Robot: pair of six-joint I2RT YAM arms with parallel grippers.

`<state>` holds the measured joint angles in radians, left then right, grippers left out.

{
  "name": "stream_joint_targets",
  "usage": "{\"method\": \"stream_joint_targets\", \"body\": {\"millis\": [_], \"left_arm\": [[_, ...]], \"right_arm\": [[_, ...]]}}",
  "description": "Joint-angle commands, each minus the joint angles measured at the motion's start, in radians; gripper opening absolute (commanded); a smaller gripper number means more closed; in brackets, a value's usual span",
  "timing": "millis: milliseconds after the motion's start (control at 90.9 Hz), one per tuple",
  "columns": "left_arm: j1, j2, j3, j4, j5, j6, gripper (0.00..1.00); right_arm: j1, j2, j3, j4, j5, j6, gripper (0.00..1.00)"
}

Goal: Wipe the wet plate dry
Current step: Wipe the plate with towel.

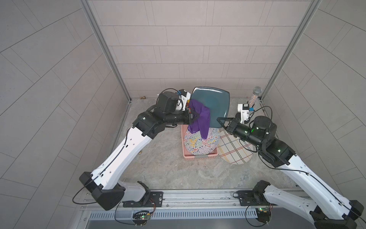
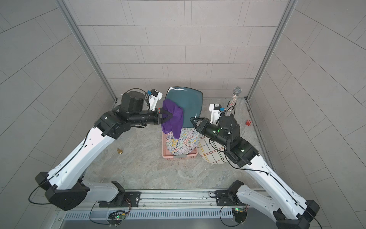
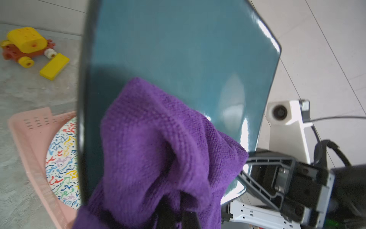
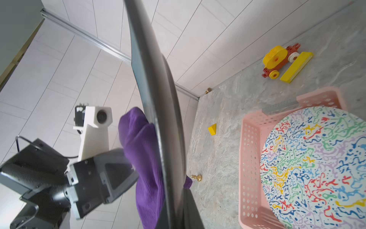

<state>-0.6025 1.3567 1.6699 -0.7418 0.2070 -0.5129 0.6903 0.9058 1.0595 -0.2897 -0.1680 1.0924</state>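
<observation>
Top view: square teal ceramic plate [image 1: 215,103] upright at 12 o'clock of pink plastic basket [image 1: 200,157], right gripper [image 1: 219,122] pinching its rim | left gripper [image 1: 196,116] clamped on purple microfibre cloth [image 1: 201,121] lying against plate's face | wrist views only, hidden from top: yellow-and-red toy car [image 3: 25,46]

No readable txt, brand or nr in any view. Small white mark [image 4: 79,109] on left wrist cam [image 4: 100,117]: too blurred. Round plate [image 1: 198,144] squiggles = pattern only.
</observation>
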Motion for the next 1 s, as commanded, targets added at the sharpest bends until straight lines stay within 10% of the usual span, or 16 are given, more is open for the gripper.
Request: {"method": "stream_joint_targets", "body": {"millis": [0, 209, 451, 638, 814, 991], "left_arm": [[0.023, 0.067, 0.079, -0.021, -0.010, -0.011, 0.00], [-0.160, 0.206, 0.277, -0.120, -0.087, 0.135, 0.00], [0.009, 0.088, 0.156, -0.102, -0.159, 0.041, 0.00], [-0.129, 0.133, 0.200, -0.129, -0.181, 0.116, 0.00], [-0.026, 0.164, 0.336, -0.098, -0.174, -0.027, 0.00], [0.181, 0.141, 0.295, 0.211, 0.145, -0.478, 0.00]], "right_arm": [[0.101, -0.023, 0.043, 0.157, -0.078, -0.060, 0.00], [0.068, -0.030, 0.079, 0.184, -0.002, -0.079, 0.00], [-0.122, -0.105, 0.075, 0.189, -0.129, 0.002, 0.00], [-0.083, -0.004, 0.206, 0.189, -0.217, -0.063, 0.00], [-0.186, 0.080, 0.324, 0.165, -0.226, -0.062, 0.00], [-0.392, 0.056, 0.365, 0.173, -0.220, 0.053, 0.00]]}}
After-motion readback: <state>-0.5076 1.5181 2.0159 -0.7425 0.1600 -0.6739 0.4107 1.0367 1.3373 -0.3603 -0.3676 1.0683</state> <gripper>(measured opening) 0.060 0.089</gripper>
